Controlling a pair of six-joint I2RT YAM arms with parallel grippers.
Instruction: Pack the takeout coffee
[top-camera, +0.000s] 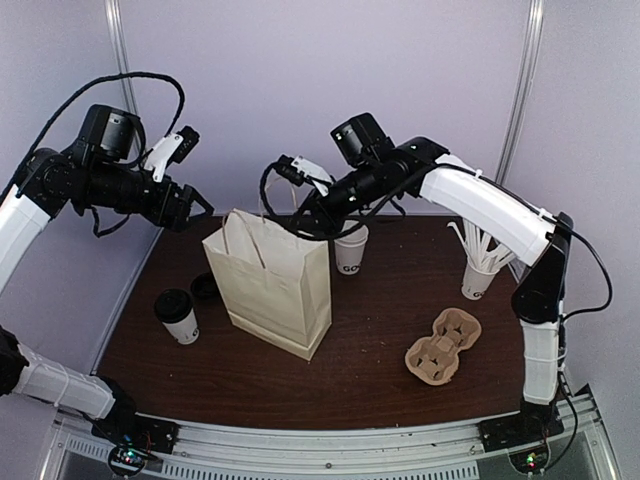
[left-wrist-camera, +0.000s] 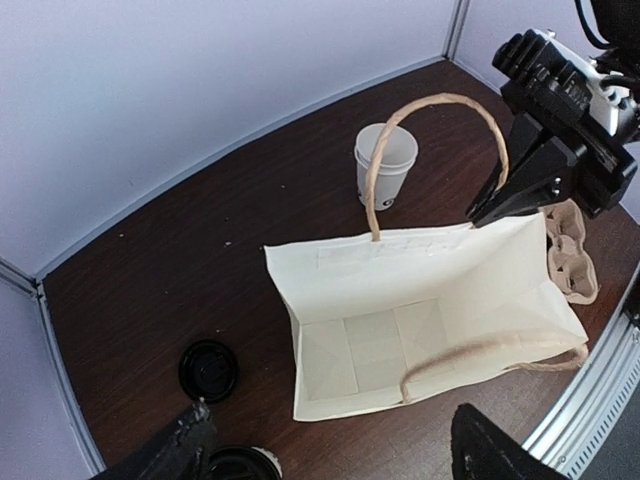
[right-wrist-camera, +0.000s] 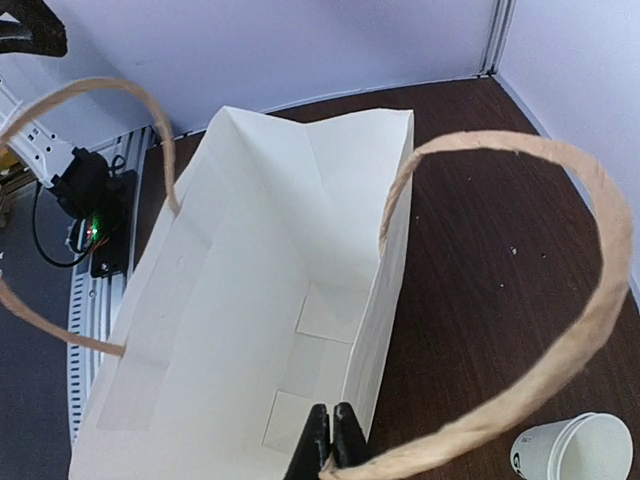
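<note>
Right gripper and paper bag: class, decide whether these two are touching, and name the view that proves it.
Touching. The right wrist view shows the right gripper shut on the paper bag at its top rim, with no gap visible.

Cream bag (top-camera: 272, 290), tan handles (right-wrist-camera: 565, 355); white cup (top-camera: 184, 326), black lid (top-camera: 172, 303); dark-brown table (top-camera: 370, 385).

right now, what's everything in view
paper bag: one, cream, centre of table, open and empty
lidded cup: one, white with black lid, left of bag
loose lid: one, black, between that cup and bag
open cups: two, nested, white, behind bag
cup of sticks: one, white, right side
cup carrier: one, brown, front right
table: one, dark brown
left tool: one, black, open, above table's left
right tool: one, black, shut on bag's rim
</note>
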